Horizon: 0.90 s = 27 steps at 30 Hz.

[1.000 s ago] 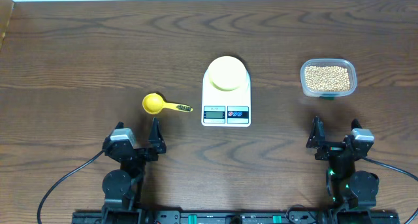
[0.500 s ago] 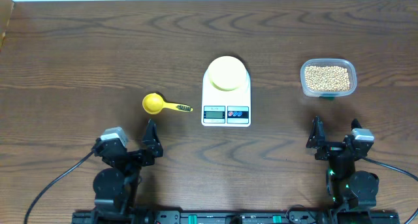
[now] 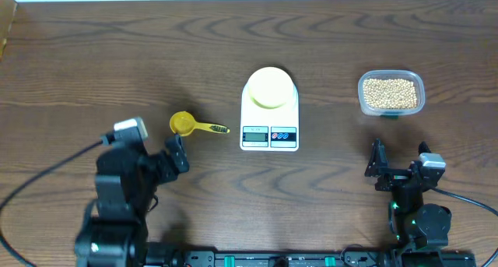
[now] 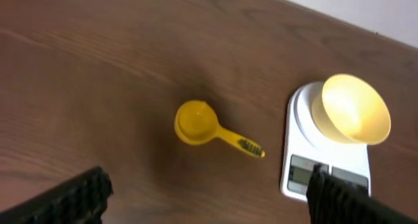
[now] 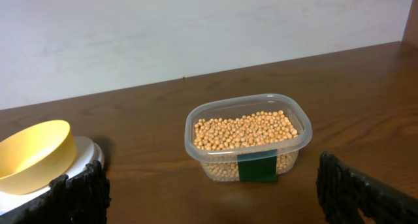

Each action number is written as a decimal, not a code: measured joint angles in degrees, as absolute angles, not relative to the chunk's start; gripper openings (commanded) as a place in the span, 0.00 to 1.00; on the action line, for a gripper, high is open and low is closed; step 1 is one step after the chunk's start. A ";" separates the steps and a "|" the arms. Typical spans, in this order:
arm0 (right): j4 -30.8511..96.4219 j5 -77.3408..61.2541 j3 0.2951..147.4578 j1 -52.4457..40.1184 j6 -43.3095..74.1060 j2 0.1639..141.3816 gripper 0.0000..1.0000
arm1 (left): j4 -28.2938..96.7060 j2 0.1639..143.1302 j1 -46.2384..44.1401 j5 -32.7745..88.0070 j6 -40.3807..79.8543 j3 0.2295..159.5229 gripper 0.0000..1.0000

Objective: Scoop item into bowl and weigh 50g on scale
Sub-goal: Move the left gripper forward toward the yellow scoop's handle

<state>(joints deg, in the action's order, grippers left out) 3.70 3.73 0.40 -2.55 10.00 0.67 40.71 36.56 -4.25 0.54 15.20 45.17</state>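
Sitting on the far part of the white scale (image 3: 269,121), the pale yellow bowl (image 3: 270,87) looks empty in the left wrist view. The scale lies at the middle of the dark wooden counter (image 3: 93,57), with its display and its red and blue buttons along the near edge. The beans (image 3: 390,93) fill a clear plastic tub (image 3: 361,86) to the right of the scale and well apart from it; a green label is on the tub's near wall. A bright yellow scoop (image 3: 184,124) lies left of the scale, cup to the left and handle pointing right. The left hand (image 4: 209,201) hangs above the counter on the near side of the scoop, jaws spread wide and holding nothing. The right hand (image 3: 400,164) sits on the near side of the tub, jaws likewise wide apart and empty.
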 measured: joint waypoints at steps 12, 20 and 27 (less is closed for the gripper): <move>3.73 3.68 0.40 -2.55 10.00 0.69 0.99 | 50.81 47.66 -4.25 9.39 15.22 59.11 0.98; 3.73 3.68 0.40 -2.55 10.00 0.69 0.99 | 51.70 48.01 -4.25 10.41 15.22 59.11 0.98; 3.73 3.70 0.40 -2.55 10.00 0.69 0.99 | 52.14 48.01 -4.25 10.41 15.22 59.11 0.98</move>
<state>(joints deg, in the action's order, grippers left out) 3.73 3.70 0.40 -2.55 10.00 0.69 52.14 48.01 -4.25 10.41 15.22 59.11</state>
